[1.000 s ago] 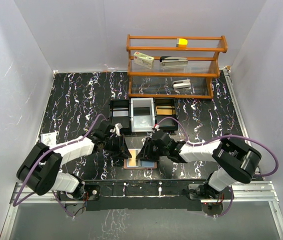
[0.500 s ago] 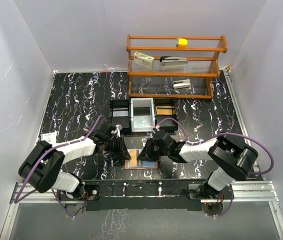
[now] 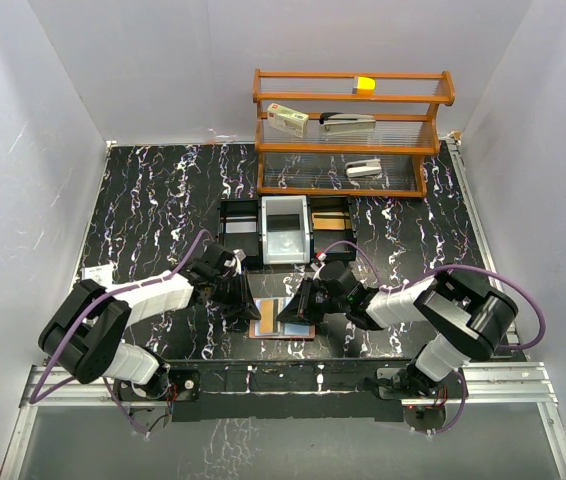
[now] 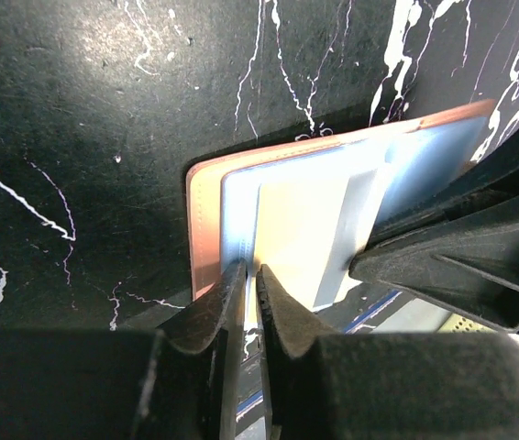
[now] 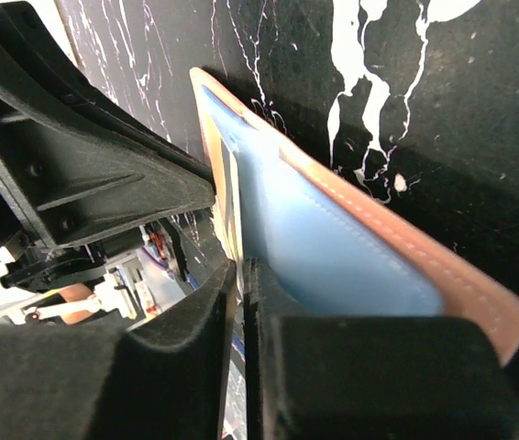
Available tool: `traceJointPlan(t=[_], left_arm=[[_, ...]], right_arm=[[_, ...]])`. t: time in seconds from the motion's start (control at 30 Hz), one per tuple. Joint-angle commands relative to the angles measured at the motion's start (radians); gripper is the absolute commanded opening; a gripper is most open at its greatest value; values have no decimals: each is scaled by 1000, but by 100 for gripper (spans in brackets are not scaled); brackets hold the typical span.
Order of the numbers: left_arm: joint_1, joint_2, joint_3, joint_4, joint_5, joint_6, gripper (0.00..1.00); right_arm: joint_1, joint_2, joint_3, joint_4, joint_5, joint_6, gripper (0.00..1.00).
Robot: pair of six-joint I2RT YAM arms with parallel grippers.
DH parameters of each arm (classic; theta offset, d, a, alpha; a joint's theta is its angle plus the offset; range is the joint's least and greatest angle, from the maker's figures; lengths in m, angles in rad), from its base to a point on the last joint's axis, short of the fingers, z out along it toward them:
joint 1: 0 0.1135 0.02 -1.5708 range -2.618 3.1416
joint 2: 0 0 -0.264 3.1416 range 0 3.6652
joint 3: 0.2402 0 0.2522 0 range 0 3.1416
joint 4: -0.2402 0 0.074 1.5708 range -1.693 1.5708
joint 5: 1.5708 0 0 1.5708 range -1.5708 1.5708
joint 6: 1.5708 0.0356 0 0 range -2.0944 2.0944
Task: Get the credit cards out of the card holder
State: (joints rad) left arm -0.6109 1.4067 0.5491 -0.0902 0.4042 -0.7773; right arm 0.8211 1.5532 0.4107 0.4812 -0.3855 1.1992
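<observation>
**Both jaws pinched down on the open holder**

The holder (image 3: 282, 324) lies open and flat on the bench (image 3: 153, 210), near the front edge between the two arms. The left jaws are at its left side and the right jaws on its right half, tips close together.

- **Left wrist view:** the left jaws are narrowed to a slit, nipping a thin pale layer at the holder's edge.
- **Right wrist view:** the right jaws are also down to a slit, on the edge of the pale blue lining, with the stitched salmon cover beyond.
- **Layers:** I cannot tell what each pinched layer is.
- **Top view:** the fingertips of both grippers can be seen on the holder. Each wrist view also shows the other arm's black fingers (image 4: 461, 266) crowding just beside.

Behind the holder is a black tray (image 3: 233, 232), then a wooden shelf (image 3: 343, 150) at the back.
</observation>
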Motion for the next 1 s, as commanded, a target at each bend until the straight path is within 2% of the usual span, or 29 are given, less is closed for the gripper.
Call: traceJointPlan(t=[0.0,0.03,0.27,0.7,0.97], left_arm=[[-7,43,-9,-108,-90,41,10],[-7,46,-8,-110,-92,41,10],[-7,59,-2,-112,-92,44,8],[-8,55,2,-109,-90,49,7],[-7,45,-5,-106,-91,48,7]], right_arm=[[-17,-19,-9,116,-51,13,3],[-20,-22,-13,119,-53,13,0],[-57,-47,-38,98,-70,1,0],[-80,-82,-9,-80,-40,-73,0],[-109,-68,11,-130,-126,-142,1]])
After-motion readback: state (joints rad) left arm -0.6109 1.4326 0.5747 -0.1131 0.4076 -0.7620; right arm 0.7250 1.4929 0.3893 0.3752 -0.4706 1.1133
